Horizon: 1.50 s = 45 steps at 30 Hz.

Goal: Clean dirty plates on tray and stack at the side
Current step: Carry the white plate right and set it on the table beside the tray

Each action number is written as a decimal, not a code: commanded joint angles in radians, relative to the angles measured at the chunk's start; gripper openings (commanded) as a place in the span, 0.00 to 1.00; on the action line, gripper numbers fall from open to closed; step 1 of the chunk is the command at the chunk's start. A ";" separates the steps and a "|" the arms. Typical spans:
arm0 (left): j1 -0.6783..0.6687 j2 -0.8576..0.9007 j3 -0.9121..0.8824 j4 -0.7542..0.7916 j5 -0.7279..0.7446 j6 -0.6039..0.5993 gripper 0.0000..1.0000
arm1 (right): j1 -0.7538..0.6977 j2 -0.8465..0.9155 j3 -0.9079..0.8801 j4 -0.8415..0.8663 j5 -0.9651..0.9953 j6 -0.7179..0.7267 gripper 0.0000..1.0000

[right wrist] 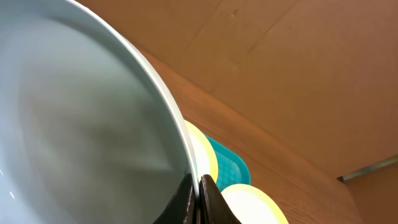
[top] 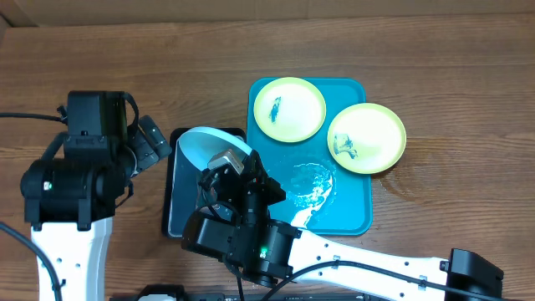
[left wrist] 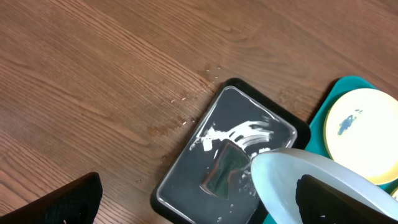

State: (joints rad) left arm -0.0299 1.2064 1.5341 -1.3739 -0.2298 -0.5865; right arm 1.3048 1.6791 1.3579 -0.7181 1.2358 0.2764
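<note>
My right gripper (right wrist: 199, 191) is shut on the rim of the pale blue-white plate (top: 211, 144) and holds it tilted over the black basin (top: 177, 196). The plate fills the left half of the right wrist view (right wrist: 81, 124) and also shows in the left wrist view (left wrist: 292, 177). Two yellow-green plates with dark smears lie on the turquoise tray (top: 351, 213): one (top: 288, 109) at its far left corner, one (top: 366, 138) overhanging its right rim. My left gripper (left wrist: 199, 186) is open and empty, just left of the basin (top: 157, 142).
The black basin (left wrist: 186, 180) holds shallow water with white foam. Wet foam streaks (top: 313, 188) lie on the tray's bare floor. Small crumbs (left wrist: 180, 99) dot the brown wood table (top: 125, 58) beside the basin. A cardboard wall (right wrist: 298, 62) stands behind the table.
</note>
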 commanded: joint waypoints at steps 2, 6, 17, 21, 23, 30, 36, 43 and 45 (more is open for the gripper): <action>0.005 0.027 0.022 -0.003 -0.024 -0.019 1.00 | 0.005 -0.011 0.017 0.007 0.031 0.003 0.04; 0.005 0.051 0.022 -0.003 -0.024 -0.019 1.00 | 0.005 -0.011 0.017 0.010 0.031 0.003 0.04; 0.005 0.100 0.022 -0.032 0.003 0.003 1.00 | 0.005 -0.011 0.017 0.010 0.031 0.003 0.04; 0.005 0.098 0.022 -0.031 0.024 0.003 1.00 | 0.005 -0.011 0.017 0.010 0.030 0.004 0.04; 0.005 0.092 0.027 -0.040 0.025 0.004 1.00 | 0.005 -0.011 0.017 0.010 0.015 0.009 0.04; 0.005 0.056 0.155 -0.128 0.029 0.004 1.00 | -0.154 -0.011 0.017 -0.093 -0.488 0.405 0.04; 0.005 0.013 0.213 -0.148 0.156 0.004 1.00 | -0.502 -0.105 0.018 -0.031 -1.269 0.436 0.04; 0.005 0.011 0.211 -0.148 0.178 0.003 1.00 | -0.997 -0.266 0.018 -0.105 -1.608 0.432 0.04; 0.005 0.011 0.211 -0.148 0.178 0.004 1.00 | -1.167 -0.285 0.018 -0.183 -1.603 0.431 0.04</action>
State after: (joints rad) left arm -0.0299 1.2156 1.7298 -1.5234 -0.0772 -0.5854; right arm 0.3458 1.4670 1.3590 -0.8333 -0.2031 0.6910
